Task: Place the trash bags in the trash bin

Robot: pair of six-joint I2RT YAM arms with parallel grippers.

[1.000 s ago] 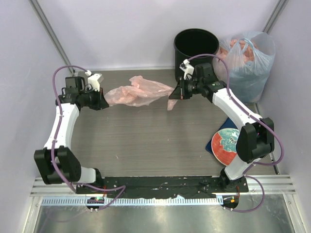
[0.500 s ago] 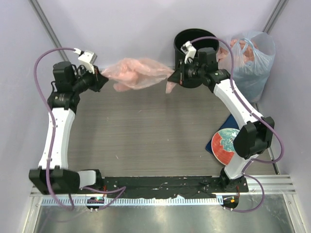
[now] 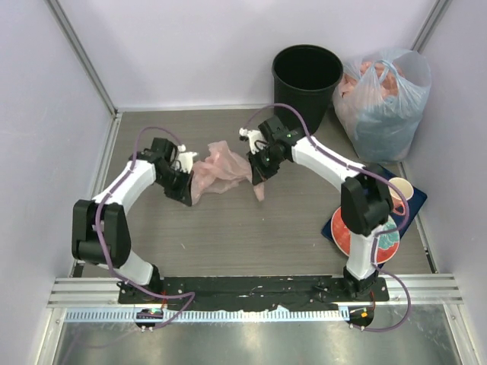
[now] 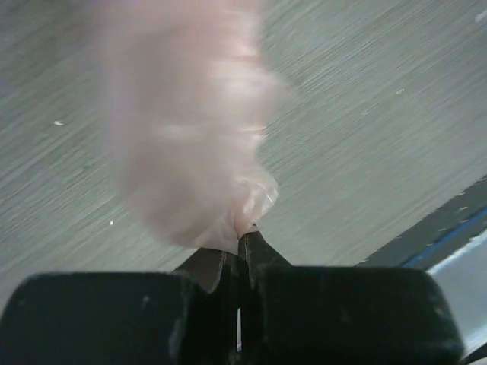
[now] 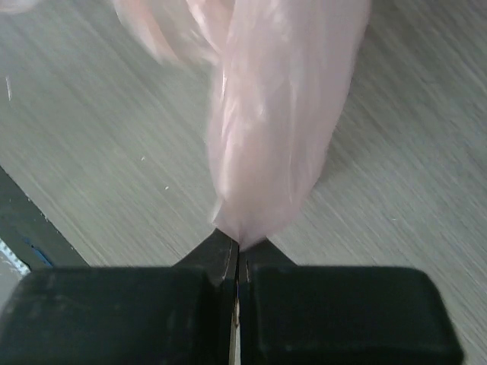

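Note:
The pale pink trash bag (image 3: 221,169) hangs bunched between my two grippers over the middle of the wooden table. My left gripper (image 3: 190,181) is shut on its left end. My right gripper (image 3: 256,167) is shut on its right end, and a short flap hangs below it. In the left wrist view the left gripper (image 4: 242,230) pinches the blurred bag (image 4: 190,129). In the right wrist view the right gripper (image 5: 237,242) pinches the bag (image 5: 281,114). The black trash bin (image 3: 306,76) stands at the back, beyond the right gripper and apart from the bag.
A bulging clear-bluish bag (image 3: 384,99) with pink and blue contents stands right of the bin. A round plate (image 3: 364,230) on a blue mat and a mug sit at the right by the right arm. Walls enclose the table.
Both grippers had lifted the bag up and back toward the bin. They have now come down and nearer, closer together, so the bag is bunched over the table's middle.

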